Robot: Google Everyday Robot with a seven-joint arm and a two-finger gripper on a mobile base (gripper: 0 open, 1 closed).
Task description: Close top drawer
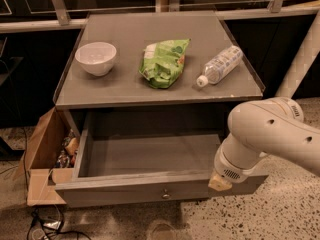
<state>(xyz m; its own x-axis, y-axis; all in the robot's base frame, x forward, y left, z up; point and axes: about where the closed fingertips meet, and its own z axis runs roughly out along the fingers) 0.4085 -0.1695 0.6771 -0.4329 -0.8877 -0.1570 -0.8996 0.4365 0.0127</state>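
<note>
My jaws sit at the right front edge of the open top drawer point(125, 194); whether they are open or closed, I cannot tell. The worktop point(125, 86) carries a bowl point(96, 58), green bag point(164, 62) and bottle point(220, 65).

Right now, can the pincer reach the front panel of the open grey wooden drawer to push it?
Probably yes. The pincer sits at the right end of the front panel of the grey wooden drawer, right of its small round metal knob; nothing lies between them.
</note>
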